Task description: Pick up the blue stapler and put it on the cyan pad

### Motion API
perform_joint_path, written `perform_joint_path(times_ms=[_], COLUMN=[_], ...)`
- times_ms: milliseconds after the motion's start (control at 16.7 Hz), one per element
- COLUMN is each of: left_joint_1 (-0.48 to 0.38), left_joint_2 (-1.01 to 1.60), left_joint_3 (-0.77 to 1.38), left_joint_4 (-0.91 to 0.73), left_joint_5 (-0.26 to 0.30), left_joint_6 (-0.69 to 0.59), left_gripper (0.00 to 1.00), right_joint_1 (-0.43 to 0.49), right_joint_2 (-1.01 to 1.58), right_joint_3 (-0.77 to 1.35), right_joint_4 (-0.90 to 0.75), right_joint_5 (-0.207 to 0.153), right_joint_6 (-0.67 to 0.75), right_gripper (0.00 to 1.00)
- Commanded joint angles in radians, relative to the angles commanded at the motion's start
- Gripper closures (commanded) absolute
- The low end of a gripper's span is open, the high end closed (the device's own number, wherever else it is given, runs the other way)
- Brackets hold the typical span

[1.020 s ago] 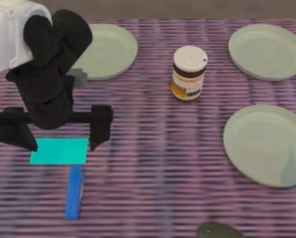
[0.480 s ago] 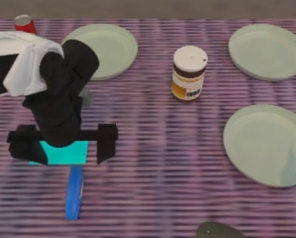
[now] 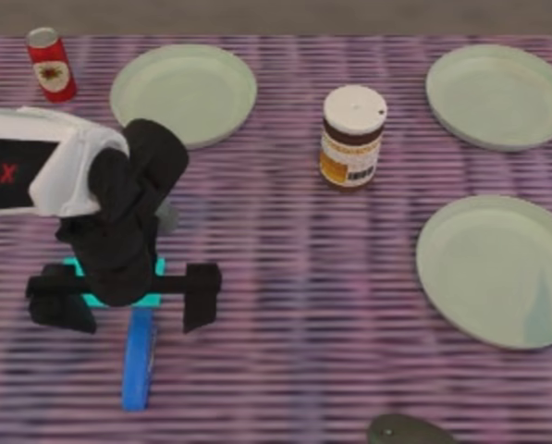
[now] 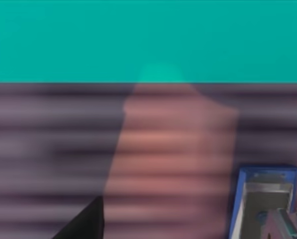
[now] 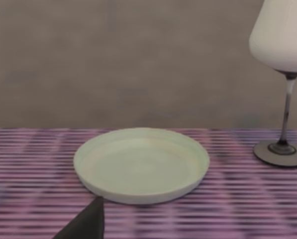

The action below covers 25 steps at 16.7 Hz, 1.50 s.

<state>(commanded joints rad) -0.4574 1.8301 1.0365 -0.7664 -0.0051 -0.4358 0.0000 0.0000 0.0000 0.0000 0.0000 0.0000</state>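
Stretching across the whole scene is the purple striped table (image 3: 285,324), and over its left side my left arm (image 3: 81,180) reaches in, white sleeve and black wrist, hanging above the cyan pad (image 3: 81,298). Around the table, three pale green plates: the near-right plate (image 3: 493,268), the far-right plate (image 3: 497,92) and the far-left plate (image 3: 183,92). From the right wrist view one plate (image 5: 141,164) fills the middle, with a white wine glass (image 5: 285,74) standing off beside it. The right arm sits parked at the near edge, only a dark scrap of it (image 3: 405,431) showing, and I cannot tell how its fingers stand.

Now the action: the left gripper (image 3: 128,301) hovers with its two black fingers spread wide, one out to the left, one to the right, nothing between them but air. The pad is mostly hidden beneath the wrist; the left wrist view shows its broad cyan face (image 4: 148,40) plainly. The blue stapler (image 3: 139,356) lies on the table just nearer than the pad, pointing lengthwise toward it, its far end under the gripper, ungrasped. A brown-labelled white-capped jar (image 3: 352,137) stands mid-table, and a small red can (image 3: 51,63) at the far left.
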Motion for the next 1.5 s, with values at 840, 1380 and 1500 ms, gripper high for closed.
perform_joint_path(times_ms=[840,1380,1500], left_joint_1=[0.0,0.0,-0.001], left_joint_2=[0.0,-0.001,-0.004], left_joint_3=[0.0,0.0,0.015], left_joint_4=[0.0,0.0,-0.017], left_joint_5=[0.0,0.0,0.0], left_joint_6=[0.0,0.001,0.0], left_gripper=[0.98,1.0,1.0], right_joint_1=[0.0,0.0,0.0], right_joint_2=[0.0,0.0,0.0], right_joint_3=[0.0,0.0,0.0], right_joint_4=[0.0,0.0,0.0], right_joint_5=[0.0,0.0,0.0], right_joint_6=[0.0,0.0,0.0], right_gripper=[0.0,0.0,0.0])
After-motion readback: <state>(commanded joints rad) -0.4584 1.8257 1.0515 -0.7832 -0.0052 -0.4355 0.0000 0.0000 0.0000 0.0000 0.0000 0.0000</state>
